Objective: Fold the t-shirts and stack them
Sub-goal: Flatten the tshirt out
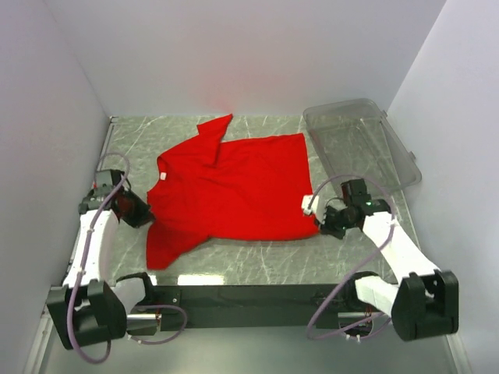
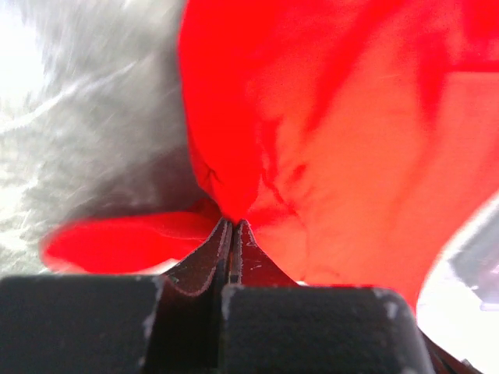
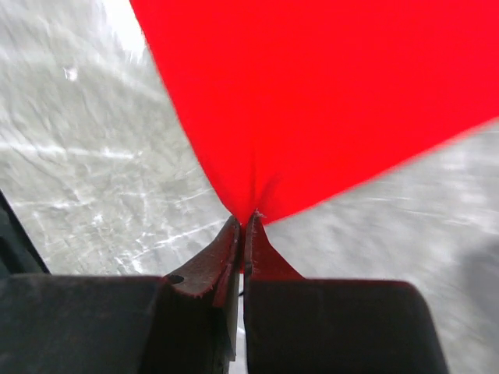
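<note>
Although both hands have cloth pinched, no fold is made yet. The red t-shirt (image 1: 230, 191) lies spread almost flat on the bench (image 1: 261, 269), just beside the clear plastic bin (image 1: 362, 144), with its hem toward the bin and its collar turned away from it.

The left hand (image 1: 139, 212) is at the shirt's edge farthest from the bin. Its jaws are closed tight on a bunch of red fabric by the near shoulder and sleeve, as its wrist view shows. The right hand (image 1: 327, 222) is at the hem corner below the bin's near end, and its jaws are likewise closed on a thin peak of cloth.

I judge this to be the very start of the first fold: the grip is taken, but nothing is carried over. The folds themselves and the stacking are all left to do. Only this one shirt is in sight, and no stack stands anywhere.

Two things could get in the way. The sleeve on the far side of the shirt, level with the bin's far end, juts out past the shirt's edge, so it may stick out of a fold. The bin sits close to the hem, leaving the right arm little room on that side.
</note>
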Robot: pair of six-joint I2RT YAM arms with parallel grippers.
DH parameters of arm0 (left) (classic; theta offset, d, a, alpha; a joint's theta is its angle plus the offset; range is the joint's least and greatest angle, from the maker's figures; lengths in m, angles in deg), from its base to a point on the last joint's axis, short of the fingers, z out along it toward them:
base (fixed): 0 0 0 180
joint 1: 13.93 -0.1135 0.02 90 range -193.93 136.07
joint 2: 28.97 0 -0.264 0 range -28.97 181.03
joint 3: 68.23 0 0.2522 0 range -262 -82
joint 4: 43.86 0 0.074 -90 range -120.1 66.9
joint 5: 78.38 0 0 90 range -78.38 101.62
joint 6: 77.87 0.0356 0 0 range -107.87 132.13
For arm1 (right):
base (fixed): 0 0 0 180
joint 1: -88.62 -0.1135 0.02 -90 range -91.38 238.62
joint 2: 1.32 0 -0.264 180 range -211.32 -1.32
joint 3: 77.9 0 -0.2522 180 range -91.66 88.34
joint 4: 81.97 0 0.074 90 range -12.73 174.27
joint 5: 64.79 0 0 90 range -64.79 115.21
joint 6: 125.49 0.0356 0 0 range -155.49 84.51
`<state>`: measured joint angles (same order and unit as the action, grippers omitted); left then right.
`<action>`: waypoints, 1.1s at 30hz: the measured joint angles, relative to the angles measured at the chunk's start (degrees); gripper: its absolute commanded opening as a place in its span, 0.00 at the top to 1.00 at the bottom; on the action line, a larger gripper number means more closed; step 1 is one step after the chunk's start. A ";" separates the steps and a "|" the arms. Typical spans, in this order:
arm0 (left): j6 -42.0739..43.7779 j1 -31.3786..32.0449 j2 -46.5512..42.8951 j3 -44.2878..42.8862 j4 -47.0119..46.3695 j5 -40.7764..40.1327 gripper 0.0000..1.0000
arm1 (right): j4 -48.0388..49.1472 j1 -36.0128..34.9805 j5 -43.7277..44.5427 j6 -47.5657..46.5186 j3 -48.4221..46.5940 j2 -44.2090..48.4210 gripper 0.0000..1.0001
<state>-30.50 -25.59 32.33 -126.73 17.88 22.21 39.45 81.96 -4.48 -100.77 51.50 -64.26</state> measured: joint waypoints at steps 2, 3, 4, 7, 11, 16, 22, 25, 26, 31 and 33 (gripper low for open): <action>0.37 -0.39 -2.14 -3.52 0.72 0.09 1.00 | -1.77 0.63 -1.75 1.07 -3.45 2.32 1.00; 0.63 -0.55 -3.23 -6.27 0.98 0.15 0.99 | -2.45 0.87 -2.86 2.01 -5.97 3.21 1.00; 0.92 -0.63 -3.96 -8.41 0.92 0.15 0.99 | -3.08 1.03 -3.93 3.13 -8.94 3.80 1.00; 1.60 -0.81 -6.10 -16.96 -0.20 0.28 0.99 | -3.61 1.20 -7.43 7.41 -18.62 4.70 1.00; 2.58 -0.94 -7.08 -29.35 -2.34 0.15 1.00 | -2.29 1.29 -10.82 13.49 -30.45 5.42 1.00; 3.61 -0.96 -7.13 -43.69 -4.55 -0.85 0.99 | 2.64 1.31 -12.41 22.25 -41.27 8.33 1.00; 3.98 -1.03 -8.41 -57.05 -10.40 -4.92 0.99 | 11.02 1.31 -11.85 32.68 -47.67 13.31 1.00; 3.91 -1.01 -10.99 -59.52 -14.78 -7.30 0.99 | 15.93 1.31 -10.54 38.64 -50.62 15.52 1.00; 3.89 -1.03 -11.87 -60.57 -16.00 -8.15 0.99 | 17.57 1.33 -10.03 40.68 -51.71 15.89 1.00; 3.89 -1.01 -11.89 -70.31 -21.27 -12.04 0.99 | 25.79 1.33 -8.83 48.37 -57.55 18.01 1.00; 3.91 -1.01 -11.28 -73.77 -22.82 -13.40 0.99 | 28.39 1.33 -8.79 50.25 -58.31 18.93 1.00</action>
<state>-26.59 -26.60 21.05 -200.49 -4.93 8.82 67.85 83.30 -13.27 -50.52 -6.81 -45.33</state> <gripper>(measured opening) 0.014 0.023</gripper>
